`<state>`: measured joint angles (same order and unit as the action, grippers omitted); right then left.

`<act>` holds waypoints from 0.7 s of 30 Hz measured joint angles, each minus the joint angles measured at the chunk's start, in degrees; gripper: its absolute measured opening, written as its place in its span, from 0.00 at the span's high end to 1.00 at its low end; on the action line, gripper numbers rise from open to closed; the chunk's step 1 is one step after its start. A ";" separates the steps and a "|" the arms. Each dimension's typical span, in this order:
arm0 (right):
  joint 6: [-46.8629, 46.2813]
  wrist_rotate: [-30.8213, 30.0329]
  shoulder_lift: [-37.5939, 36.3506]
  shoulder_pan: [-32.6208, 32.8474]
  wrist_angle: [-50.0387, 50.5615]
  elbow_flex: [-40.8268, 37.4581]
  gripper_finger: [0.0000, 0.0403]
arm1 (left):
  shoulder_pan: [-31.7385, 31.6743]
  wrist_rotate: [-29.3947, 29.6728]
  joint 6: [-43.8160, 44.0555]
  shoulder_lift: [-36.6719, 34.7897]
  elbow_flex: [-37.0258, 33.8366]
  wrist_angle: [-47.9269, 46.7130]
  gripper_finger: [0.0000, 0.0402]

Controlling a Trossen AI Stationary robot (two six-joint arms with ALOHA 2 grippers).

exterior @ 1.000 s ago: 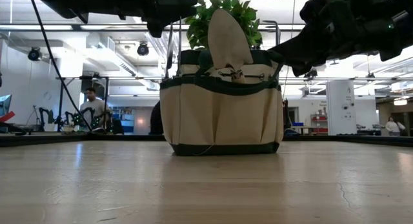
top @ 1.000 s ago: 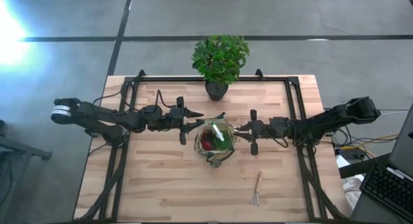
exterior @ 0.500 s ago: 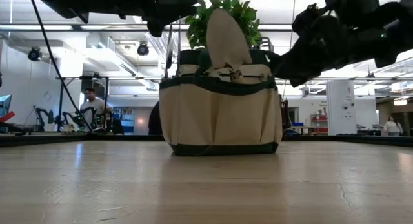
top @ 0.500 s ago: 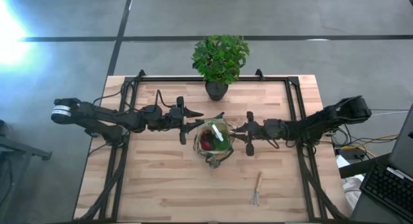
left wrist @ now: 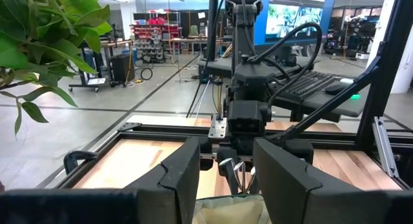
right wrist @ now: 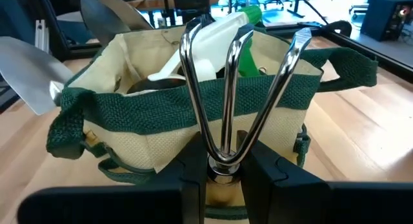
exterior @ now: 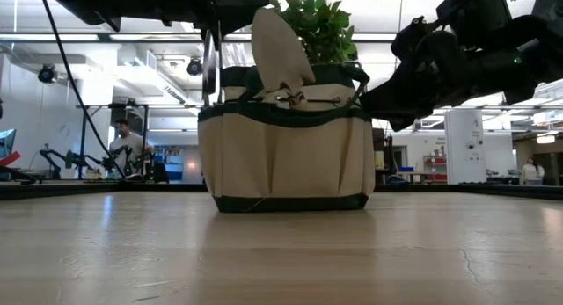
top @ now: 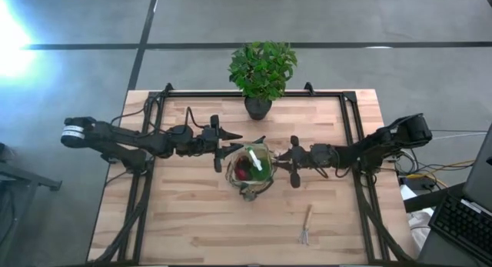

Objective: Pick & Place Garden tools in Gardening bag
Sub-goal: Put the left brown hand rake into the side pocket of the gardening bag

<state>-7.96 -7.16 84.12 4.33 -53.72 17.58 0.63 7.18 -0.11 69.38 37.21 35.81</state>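
- The gardening bag (top: pixel 248 173) sits mid-table, right between the two sets of fingers.
- The right gripper (right wrist: pixel 226 166) is clamped on a three-pronged metal fork (right wrist: pixel 229 88). The prongs stick out past the fingertips and sit right at the bag's green-trimmed rim.
- Just beyond those prongs, inside the bag, are a green spray bottle (right wrist: pixel 222 30) and a silver trowel (right wrist: pixel 122 17). Another trowel blade (right wrist: pixel 32 72) pokes out the side.
- The left gripper (left wrist: pixel 226 175) hangs at the opposite side of the bag, with its fingers (left wrist: pixel 184 169) apart and nothing between them.
- One more small rake (top: pixel 306 225) lies on the table, well apart from both grippers, on the right arm's side.
- The potted plant (top: pixel 261 71) stands at the table's far edge.
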 joint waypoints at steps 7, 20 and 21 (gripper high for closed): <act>-0.47 0.21 0.39 0.01 0.54 0.02 0.88 | 0.00 0.00 -0.01 0.00 0.00 0.01 0.63; -1.23 1.64 0.39 0.01 2.59 0.04 0.88 | 0.00 0.00 -0.03 0.00 -0.02 0.00 0.63; -1.18 1.44 0.39 0.01 2.57 0.04 0.88 | 0.01 0.00 -0.03 0.00 -0.02 0.01 0.63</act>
<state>-9.14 -5.72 84.51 4.34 -51.15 17.63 0.64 7.18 -0.14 69.38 37.19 35.82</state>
